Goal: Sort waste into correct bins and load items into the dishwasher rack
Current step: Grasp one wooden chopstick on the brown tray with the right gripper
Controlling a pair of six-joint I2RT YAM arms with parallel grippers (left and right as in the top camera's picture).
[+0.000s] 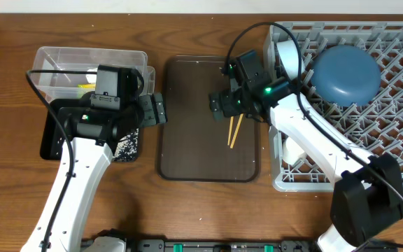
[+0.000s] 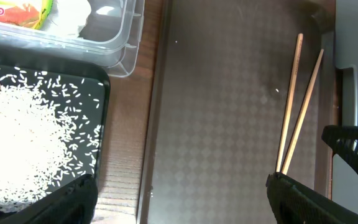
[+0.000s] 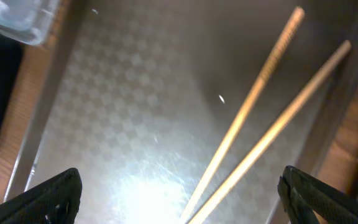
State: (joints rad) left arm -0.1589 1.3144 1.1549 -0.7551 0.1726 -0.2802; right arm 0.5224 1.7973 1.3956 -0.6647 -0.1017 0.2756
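While both my claws stand with jaws wide apart, gripping nothing, the two chopsticks (image 1: 234, 131) lie loose on the brown tray (image 1: 187, 150), near its right rim. They are thin, straight, pale wood, nearly meeting at one end and spreading toward the other. My right claw (image 1: 222, 103) hovers over their nearly meeting ends; my left claw (image 1: 158, 110) hangs at the tray's left rim.

My left arm (image 1: 75, 175) and right arm (image 1: 313, 136) reach inward toward each other.
My left gripper (image 1: 161, 109) points right, jaws spread wide; my right gripper (image 1: 215, 105) points left, tilted down, jaws equally wide.
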